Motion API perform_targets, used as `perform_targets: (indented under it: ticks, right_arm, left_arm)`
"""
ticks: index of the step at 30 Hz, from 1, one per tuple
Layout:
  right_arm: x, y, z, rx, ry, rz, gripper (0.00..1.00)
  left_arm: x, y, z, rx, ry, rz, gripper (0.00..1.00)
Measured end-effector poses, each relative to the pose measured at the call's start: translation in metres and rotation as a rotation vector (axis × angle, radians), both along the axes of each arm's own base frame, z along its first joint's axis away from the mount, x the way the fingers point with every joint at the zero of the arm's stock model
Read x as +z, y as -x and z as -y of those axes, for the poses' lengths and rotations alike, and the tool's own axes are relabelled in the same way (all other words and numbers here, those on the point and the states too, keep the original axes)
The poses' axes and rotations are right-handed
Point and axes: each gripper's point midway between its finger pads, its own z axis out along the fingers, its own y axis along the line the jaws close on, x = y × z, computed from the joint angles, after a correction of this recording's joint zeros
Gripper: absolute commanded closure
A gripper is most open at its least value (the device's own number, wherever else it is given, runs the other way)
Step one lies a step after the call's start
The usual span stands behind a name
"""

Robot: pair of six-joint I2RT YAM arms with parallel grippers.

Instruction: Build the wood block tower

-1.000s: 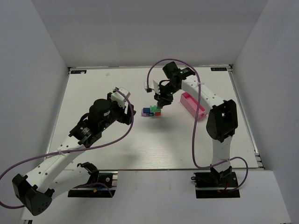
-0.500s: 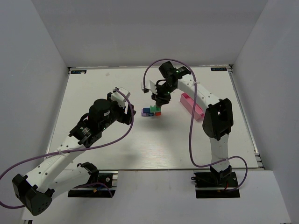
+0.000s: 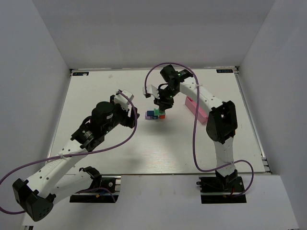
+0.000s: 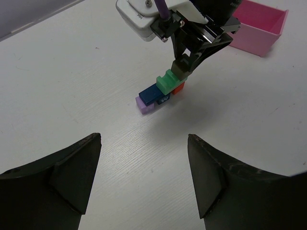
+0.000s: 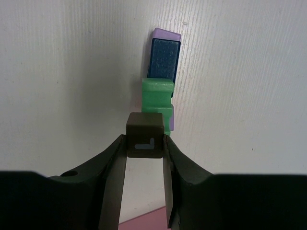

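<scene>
Two grippers over table (image 3: pixel 96 91). Your right gripper (image 5: pixel 145 143) pinches dark brown cube (image 5: pixel 144 128) with white L mark, fingers narrow on its sides. Cube hangs directly over green block (image 4: pixel 167 81); touching or not, cannot tell. Wood block tower (image 3: pixel 156 114) mid-table: lilac block (image 4: pixel 144 105), blue block (image 4: pixel 150 93), green raised above them, red-orange block (image 4: pixel 179 87) at far end, all touching. Pink tray (image 3: pixel 197 108) near, to right. Your left gripper (image 4: pixel 144 139) spread wide, holding nothing, well back from blocks.
</scene>
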Motion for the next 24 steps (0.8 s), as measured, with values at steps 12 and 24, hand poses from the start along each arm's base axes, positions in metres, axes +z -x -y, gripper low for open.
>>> perform_targets:
  ticks: [12, 24]
  right_arm:
    - [-0.0038, -0.0023, 0.0021, -0.008, 0.018, 0.005, 0.86]
    - [-0.0024, -0.0076, -0.0011, -0.016, 0.006, 0.024, 0.86]
  left_arm:
    - [0.0, 0.0, 0.0, 0.0, 0.0, 0.0, 0.18]
    - [0.0001, 0.0, 0.0, 0.0, 0.0, 0.0, 0.18]
